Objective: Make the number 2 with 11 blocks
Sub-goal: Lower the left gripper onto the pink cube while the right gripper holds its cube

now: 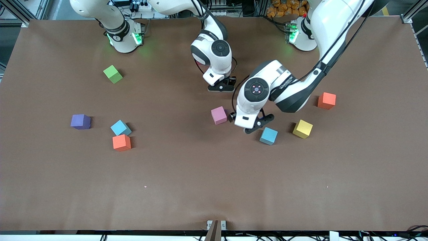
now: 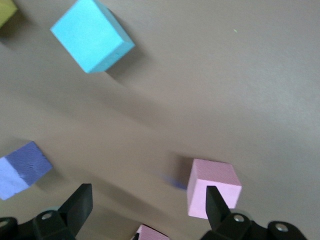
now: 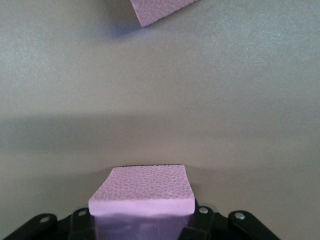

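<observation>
You see the brown matte table (image 1: 187, 187) w/ small foam cubes scattered, no digit shape formed yet.

Right gripper (image 3: 145, 220) is over the table's middle, toward the robots' bases; its claw pinches a pink foam cube (image 3: 144, 192) w/ a grainy, pebbled top. A second pink cube's corner (image 3: 157, 10) shows in the right wrist view.

Left gripper (image 2: 147, 205) hangs high over the middle, its black fingers (image 2: 80, 202) spread wide, nothing between them. Just beside it you see a pink matte cube (image 1: 219, 115) (image 2: 212, 187). A light blue foam cube w/ sharp edges (image 1: 269, 135) (image 2: 91, 35) lies near it, nearer to the front camera. In the left wrist view also a purple-blue block (image 2: 22, 169) and a small pink piece (image 2: 149, 233) at the edge; which cubes they are you cannot tell.

Toward left arm's end: yellow cube (image 1: 303, 129), red-orange cube (image 1: 326, 100).

Toward right arm's end: purple cube (image 1: 80, 121), another light blue cube (image 1: 120, 127) touching a red-orange cube (image 1: 121, 142), and a lime-green cube (image 1: 113, 74) apart, closer to the bases.
</observation>
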